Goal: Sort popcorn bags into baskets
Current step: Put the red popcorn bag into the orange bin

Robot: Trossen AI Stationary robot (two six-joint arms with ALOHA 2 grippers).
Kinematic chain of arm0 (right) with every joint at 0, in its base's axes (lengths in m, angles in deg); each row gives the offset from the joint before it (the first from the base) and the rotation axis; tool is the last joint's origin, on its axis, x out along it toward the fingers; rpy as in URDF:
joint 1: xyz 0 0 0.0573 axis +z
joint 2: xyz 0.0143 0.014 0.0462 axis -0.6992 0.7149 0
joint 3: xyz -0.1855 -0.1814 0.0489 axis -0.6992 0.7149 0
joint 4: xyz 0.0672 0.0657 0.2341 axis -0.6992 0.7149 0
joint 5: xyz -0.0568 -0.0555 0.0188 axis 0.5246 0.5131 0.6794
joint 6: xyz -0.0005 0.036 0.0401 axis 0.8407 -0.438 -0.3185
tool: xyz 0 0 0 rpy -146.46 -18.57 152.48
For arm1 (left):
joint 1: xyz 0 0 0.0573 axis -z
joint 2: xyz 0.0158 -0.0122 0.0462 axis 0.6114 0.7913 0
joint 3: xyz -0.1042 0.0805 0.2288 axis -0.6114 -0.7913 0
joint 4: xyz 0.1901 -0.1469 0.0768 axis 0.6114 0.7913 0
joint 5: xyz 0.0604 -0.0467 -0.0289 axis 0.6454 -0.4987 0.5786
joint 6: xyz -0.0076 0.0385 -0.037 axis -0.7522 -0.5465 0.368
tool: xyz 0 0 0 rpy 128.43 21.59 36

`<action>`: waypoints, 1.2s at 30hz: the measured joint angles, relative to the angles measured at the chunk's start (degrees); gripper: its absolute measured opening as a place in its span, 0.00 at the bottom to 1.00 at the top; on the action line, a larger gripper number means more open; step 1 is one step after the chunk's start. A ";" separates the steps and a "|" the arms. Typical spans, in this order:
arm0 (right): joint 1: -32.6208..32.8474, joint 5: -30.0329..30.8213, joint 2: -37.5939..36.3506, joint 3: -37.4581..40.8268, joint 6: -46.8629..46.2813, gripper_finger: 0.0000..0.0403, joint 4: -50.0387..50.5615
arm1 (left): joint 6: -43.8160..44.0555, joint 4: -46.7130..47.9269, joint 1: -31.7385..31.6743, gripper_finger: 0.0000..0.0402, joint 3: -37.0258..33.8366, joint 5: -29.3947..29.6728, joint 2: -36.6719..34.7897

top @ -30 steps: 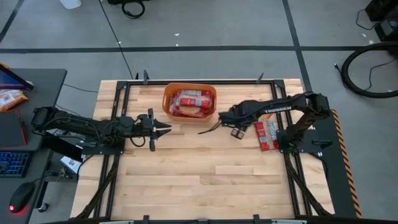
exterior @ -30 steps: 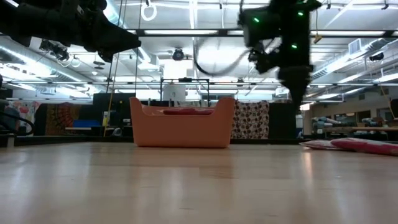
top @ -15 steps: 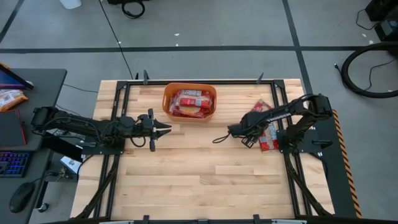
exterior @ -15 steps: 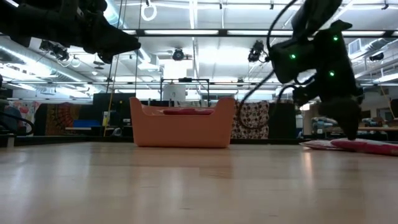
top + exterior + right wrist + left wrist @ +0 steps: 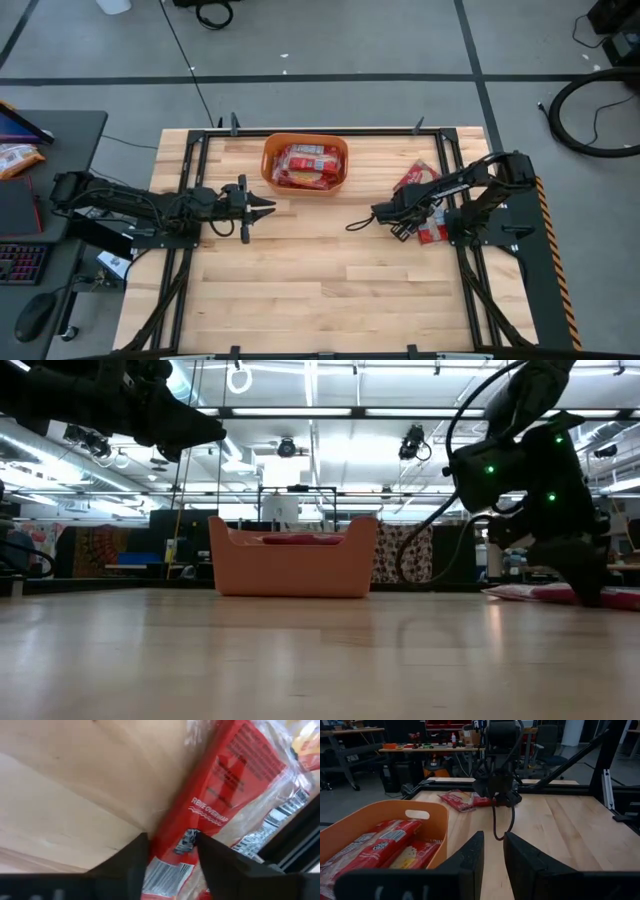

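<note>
The orange tub (image 5: 266, 160) stands at the table's far middle with several red popcorn packets (image 5: 305, 166) lying flat in it. More red packets (image 5: 432, 222) lie on the table at the right, overlapping; they also show in the low view (image 5: 560, 593). My right gripper (image 5: 398, 218) is down at this pile, open, its fingers on either side of one packet's end (image 5: 172, 832). My left gripper (image 5: 268, 206) hovers left of the tub, open by a narrow gap and empty. My right gripper comes at the pile from above, slanting toward the table's right edge, with a finger (image 5: 135, 860) on each side of a red packet's barcode end (image 5: 167, 865). The packet lies flat on the table. I cannot tell whether the fingers touch it.
Bare wood lies in the table's middle and near half. A black frame rail (image 5: 455, 175) runs close behind the right-hand pile. A desk with a keyboard and mouse (image 5: 25, 262) stands left of the table.
My right gripper has gone from beside the tub toward the table's right edge and down to the packets lying there, tilting its fingers toward that edge. The packets have not moved.
</note>
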 joint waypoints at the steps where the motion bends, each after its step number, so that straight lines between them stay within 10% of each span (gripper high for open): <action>1: 0.18 -0.21 0.04 -0.13 0.20 0.40 -0.13 | -0.01 0.00 0.00 0.19 0.00 0.00 0.00; 10: 3.10 -0.39 0.37 -2.69 2.04 0.03 0.26 | -0.01 0.21 0.00 0.19 0.00 0.01 0.00; 18: 7.99 1.40 0.39 -16.56 4.20 0.04 7.79 | -0.08 0.14 0.00 0.19 0.00 0.00 0.00; 26: 11.61 23.53 0.39 -34.07 13.37 0.03 11.12 | -0.10 0.07 0.00 0.19 0.00 0.01 0.00; 36: 4.98 29.12 1.91 -38.37 47.25 0.03 -21.67 | -0.30 -0.72 -0.04 0.19 0.00 1.27 0.00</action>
